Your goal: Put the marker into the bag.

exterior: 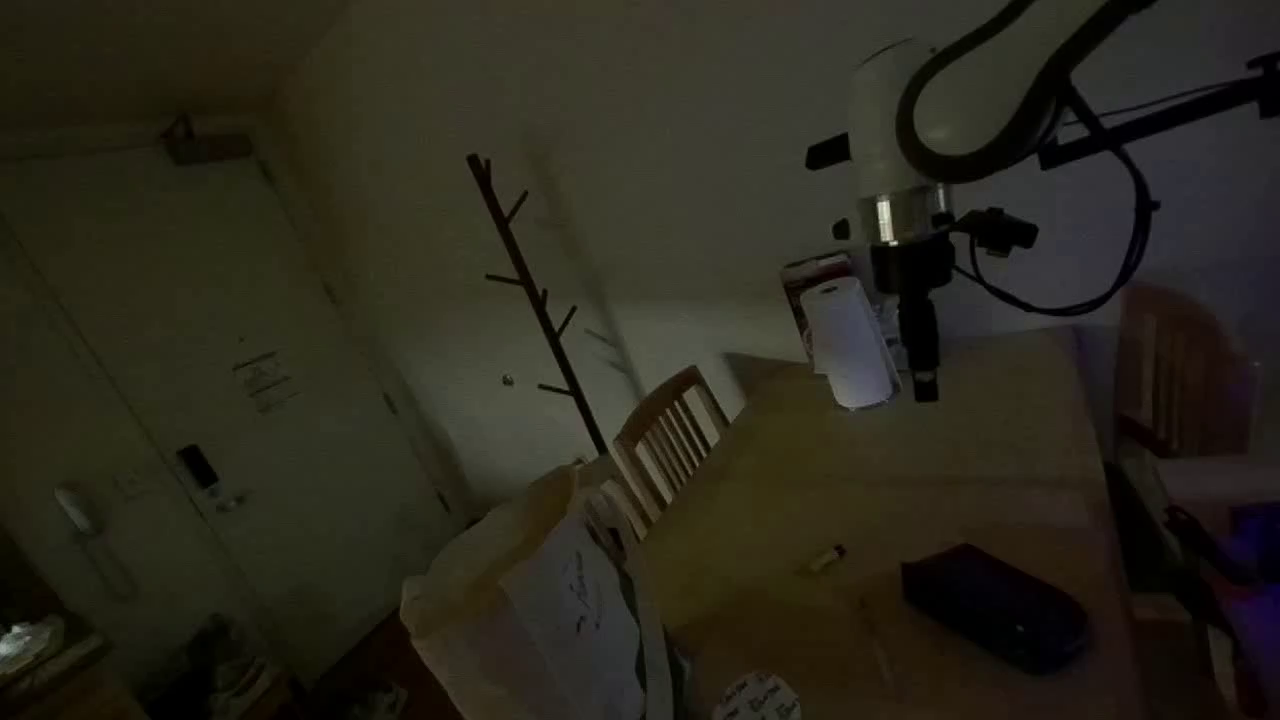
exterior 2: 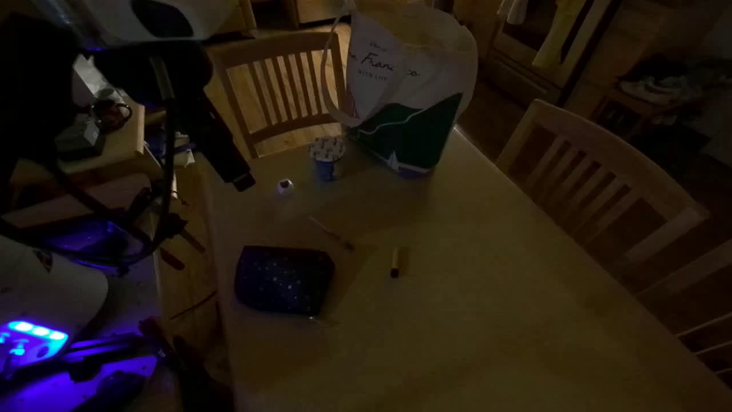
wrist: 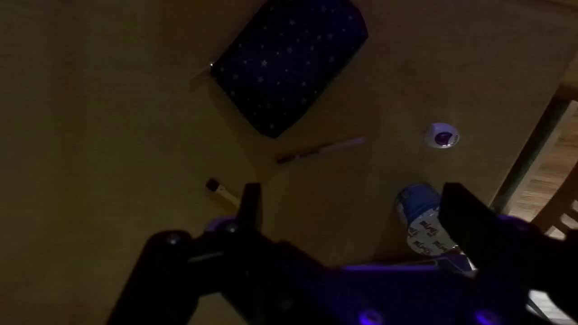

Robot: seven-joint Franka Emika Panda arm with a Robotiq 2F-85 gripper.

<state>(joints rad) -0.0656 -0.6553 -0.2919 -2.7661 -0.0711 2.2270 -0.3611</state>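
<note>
- One gripper (wrist: 351, 186), holding nothing, its two fingers (wrist: 250, 207) spread wide apart; it hangs well above the table (exterior 2: 457, 332), probably raised and spread to leave room for coming down over something small.
- One slim pen (wrist: 323, 150), dark at one end, lying flat on the table just beside the pouch (wrist: 289, 67); it may be the task's marker.
- One short yellow stick (wrist: 224, 193) with a dark end, also lying flat, partly hidden by a finger in the wrist view. It too could be the marker; the dim light leaves that unsettled.
- The pouch, just one, dark and star-patterned, is possibly the bag meant, lying near both candidates for a short carry. Whether it is unzipped cannot be told.
- One white rounded object (wrist: 442, 135) with a purple spot, near one upright cup (exterior 2: 327, 160).
- One large tote (exterior 2: 417, 126), the other possible bag, standing upright near the cup; that likely keeps its mouth reachable from above.
- Three chairs (exterior 2: 623, 157) by the table in an exterior view, one cut off; one white roll (exterior: 855, 345), perhaps paper towel, on the table in an exterior view.
</note>
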